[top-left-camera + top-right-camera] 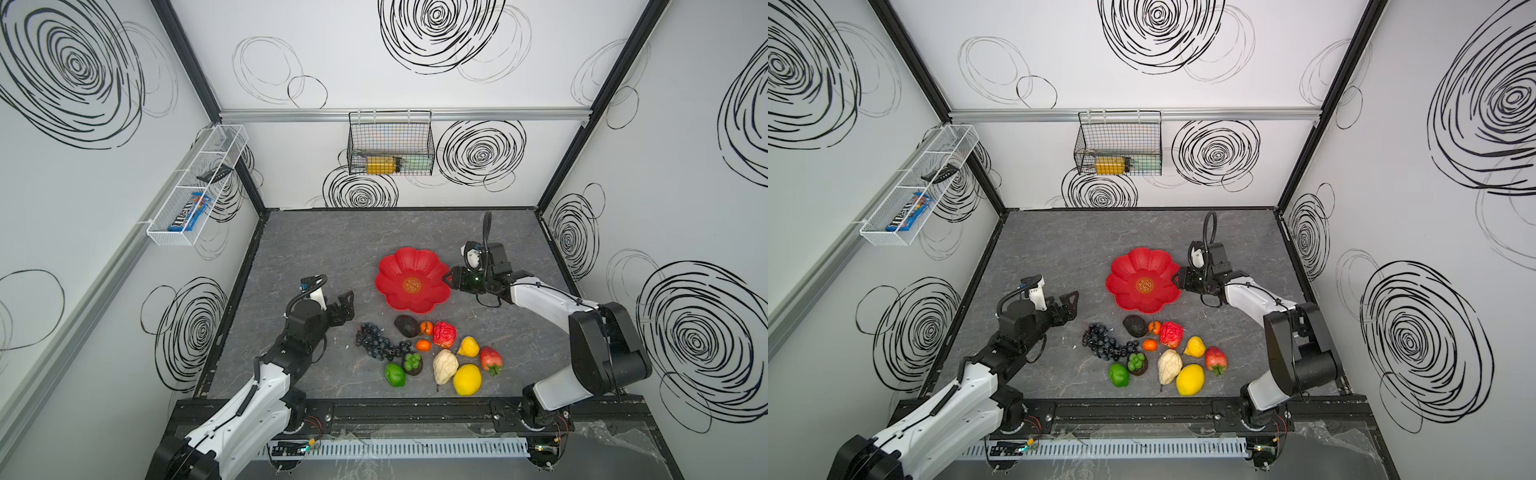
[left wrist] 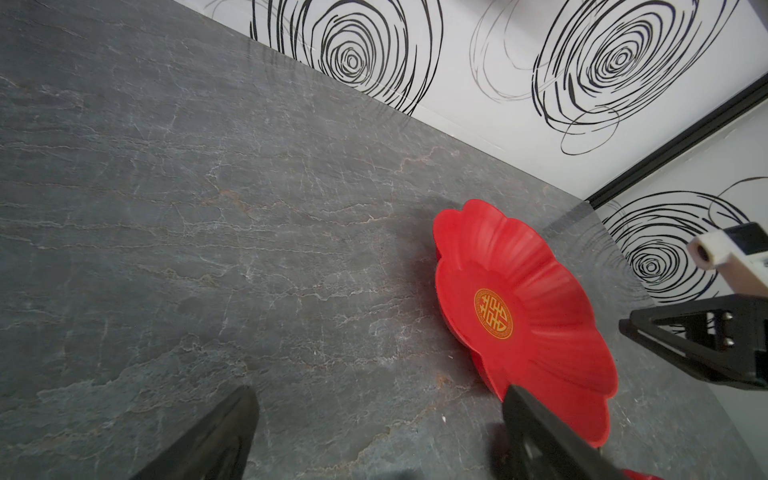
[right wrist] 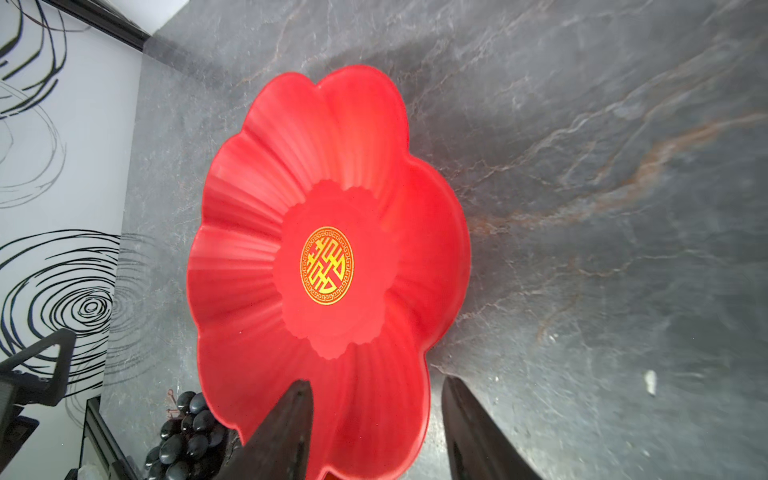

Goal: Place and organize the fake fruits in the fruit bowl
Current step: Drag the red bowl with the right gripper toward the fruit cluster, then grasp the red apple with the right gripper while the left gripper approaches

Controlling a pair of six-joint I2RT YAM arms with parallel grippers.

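- In both top views the red flower-shaped fruit bowl [image 1: 388, 266] sits on the grey tabletop [image 1: 316, 249] near its middle. Its inside shows only the gold emblem [image 1: 412, 284].
- The fake fruits lie on the tabletop in a cluster on the near side of the bowl, none in it: dark grape bunch [image 1: 376, 341], black avocado [image 1: 406, 326], two oranges [image 1: 426, 328] [image 1: 423, 345], a lumpy red fruit [image 1: 444, 334], a small yellow fruit [image 1: 468, 347], strawberry [image 1: 491, 360], lemon [image 1: 467, 379], a cream lumpy fruit [image 1: 444, 366], and two green ones [image 1: 395, 375] [image 1: 413, 363].
- A black wire basket [image 1: 390, 143] on the back wall holds a yellow-labelled bottle [image 1: 382, 165] lying on its side. A white wire basket [image 1: 195, 187] on the left wall holds a blue candy packet [image 1: 189, 212].
- The left end effector [image 1: 345, 305] hangs left of the bowl, apart from it. The right end effector [image 1: 448, 277] is at the bowl's right rim.
- In the left wrist view the left end effector [image 2: 378, 399] has its fingers spread wide with bare tabletop between them, gripping nothing. The bowl [image 2: 540, 270] lies beyond one finger.
- In the right wrist view the right end effector [image 3: 376, 399] has its fingers parted. One is over the bowl's [image 3: 249, 208] petal, the other is outside the rim, and there is clear space on both sides of the edge, so it pinches nothing. Whether a finger brushes the bowl cannot be told.
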